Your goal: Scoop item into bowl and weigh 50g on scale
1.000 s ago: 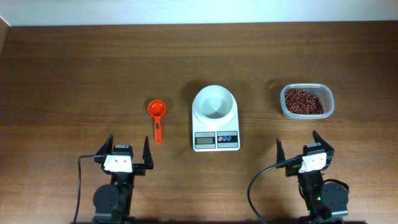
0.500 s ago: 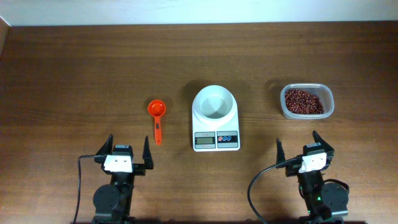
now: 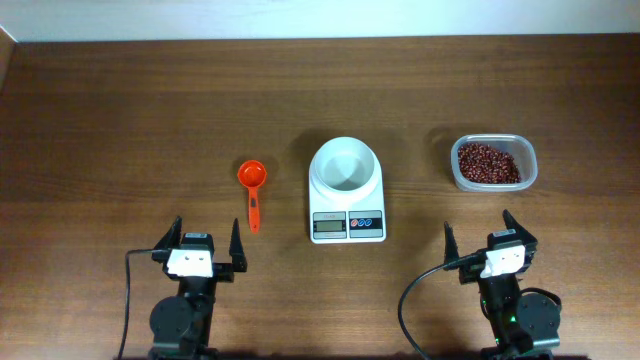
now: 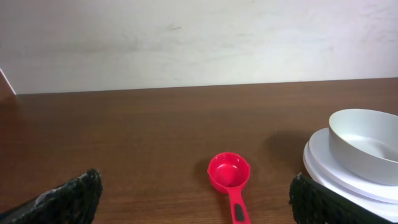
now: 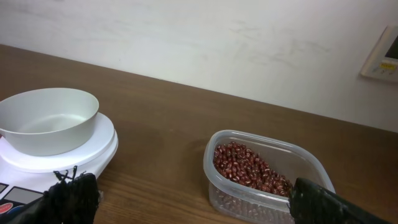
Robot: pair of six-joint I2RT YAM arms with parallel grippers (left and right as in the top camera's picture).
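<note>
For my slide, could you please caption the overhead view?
Empty white bowl on the scale, orange scoop to its left, tub of beans right.

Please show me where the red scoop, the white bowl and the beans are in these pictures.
red scoop (image 3: pixel 252 175): overhead view, on its round cup.
white bowl (image 5: pixel 50 138): right wrist view, on its outer wall.
beans (image 5: pixel 249 168): right wrist view, on the middle of the heap.
</note>
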